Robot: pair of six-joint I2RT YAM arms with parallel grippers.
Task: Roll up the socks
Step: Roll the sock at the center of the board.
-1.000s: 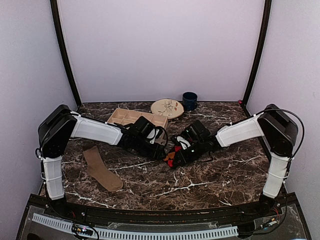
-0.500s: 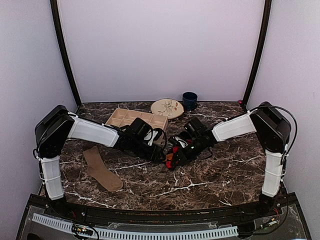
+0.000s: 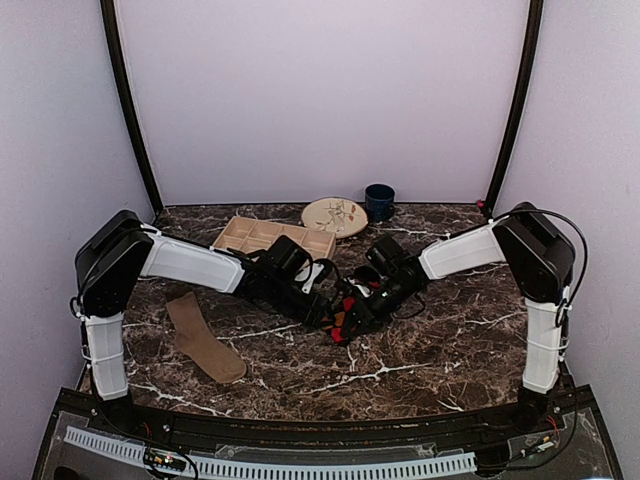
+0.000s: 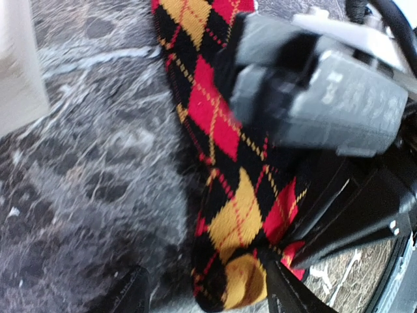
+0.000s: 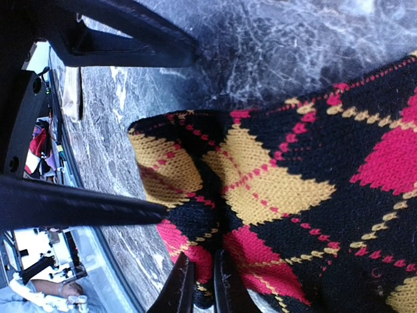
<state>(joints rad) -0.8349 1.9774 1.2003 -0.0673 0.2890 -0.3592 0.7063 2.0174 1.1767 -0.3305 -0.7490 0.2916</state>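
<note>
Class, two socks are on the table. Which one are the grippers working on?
The argyle sock, patterned red, yellow and black, lies at the table's middle between the left gripper and right gripper. The plain tan sock lies alone, flat, near the left arm's base.

The sock (image 4: pixel 228 195) is knitted argyle cloth, matt; the table (image 3: pixel 450 340) is glossy dark marble with white veins.

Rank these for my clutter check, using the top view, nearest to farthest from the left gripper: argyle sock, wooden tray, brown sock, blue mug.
From the left gripper:
1. Argyle sock, right at it.
2. Wooden tray, behind-left.
3. Brown sock, near left.
4. Blue mug, back wall.
</note>
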